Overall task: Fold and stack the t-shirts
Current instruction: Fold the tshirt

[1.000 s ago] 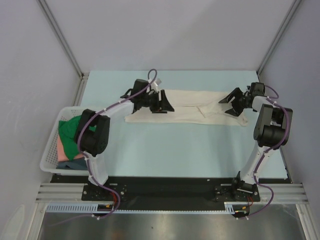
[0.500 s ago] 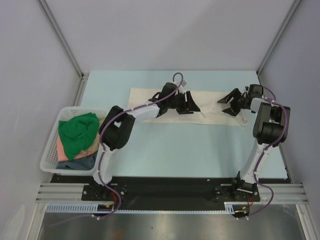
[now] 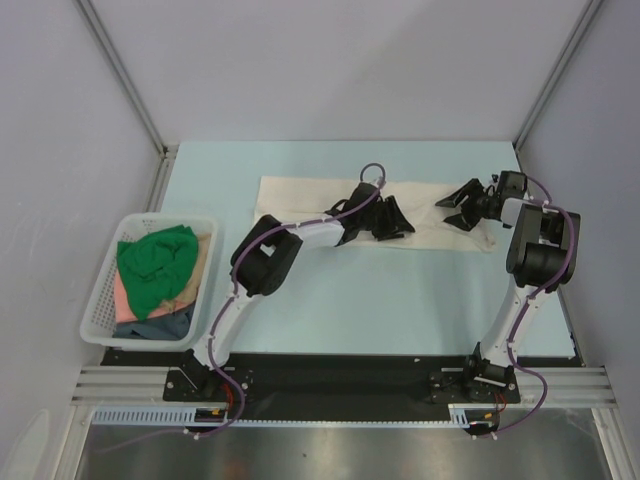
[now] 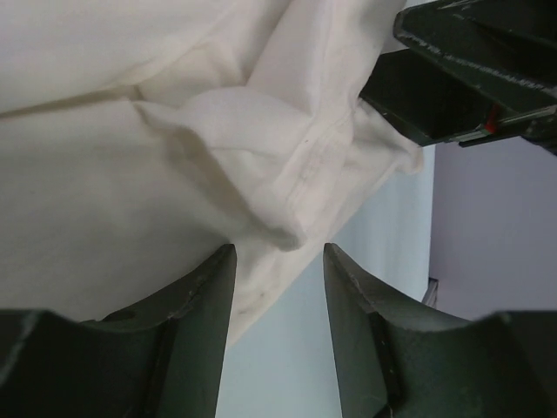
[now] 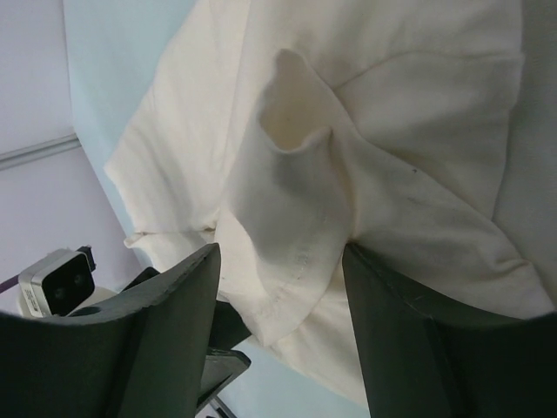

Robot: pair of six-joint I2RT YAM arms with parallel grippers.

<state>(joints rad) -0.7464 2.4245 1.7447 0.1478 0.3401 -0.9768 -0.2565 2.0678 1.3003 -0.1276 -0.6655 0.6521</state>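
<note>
basket: a white lattice basket (image 3: 170,217) is sitting at about 8 o'clock by the tabletop's (image 3: 400,290) left edge. It's holding the green t-shirt (image 3: 155,265) bunched over the pink t-shirt (image 3: 122,298) and the dark blue t-shirt (image 3: 155,325). I'm guessing they're just waiting their turn.
left tool: the left tool (image 4: 278,261) is hovering around 1 o'clock with its jaws apart, straddling a raised hem fold of the cream t-shirt (image 4: 104,174). It's not pinching anything that I can see.
right tool: the right tool (image 5: 280,261) is hanging at 2 o'clock, also gaping, with a puckered bump of the same cloth sitting between its fingers.
cream t-shirt: it's lying as a long strip across the far side, from 11 to 2 o'clock.
why: I'm thinking both tools are lining up on the right end so they can lift it and fold it over.
hard to see: I'm not managing to tell whether the pads are touching cloth. The tools are covering the shirt's right end from above, and the collar and sleeves aren't readable. The basket's lower layers are buried.
</note>
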